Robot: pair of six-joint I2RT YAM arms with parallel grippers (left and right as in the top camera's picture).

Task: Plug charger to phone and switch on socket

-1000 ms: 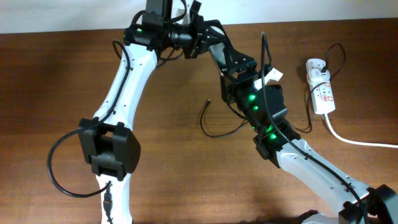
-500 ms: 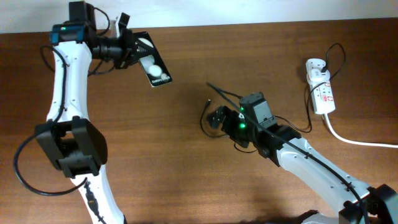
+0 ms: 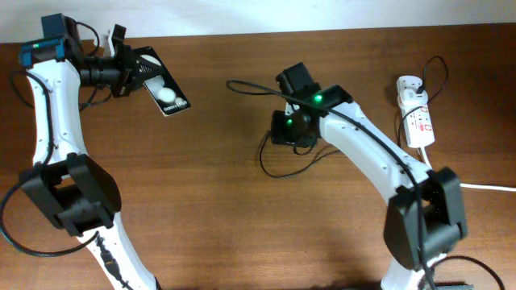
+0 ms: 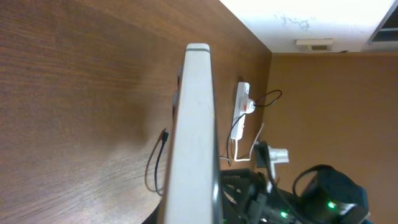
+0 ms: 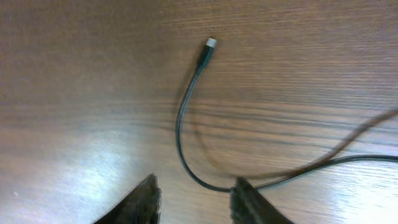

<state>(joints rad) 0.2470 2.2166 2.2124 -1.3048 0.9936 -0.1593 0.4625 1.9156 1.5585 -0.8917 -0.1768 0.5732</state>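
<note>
The phone (image 3: 165,94), black with two white glare spots, is lifted off the table at the far left, with my left gripper (image 3: 134,69) shut on its long side. In the left wrist view only its pale edge (image 4: 196,124) shows, upright. The charger (image 3: 264,161) lies curled on the wood at mid table. In the right wrist view its connector tip (image 5: 210,43) lies free, pointing away. My right gripper (image 5: 196,200) hovers just above the cable's bend, open, the cable passing near one finger (image 5: 249,204). The socket (image 3: 415,113) lies at the far right.
A thick white cord (image 3: 461,183) runs from the socket off the right edge. The charger's thin cable loops round the socket's top end. The right arm's own black cable (image 3: 246,84) arcs above the table. The table's far edge meets a pale wall.
My left arm has swung leftward, carrying the phone from the table's middle to the far left. My right arm has come round over the charger's bend, and its jaws have narrowed.
</note>
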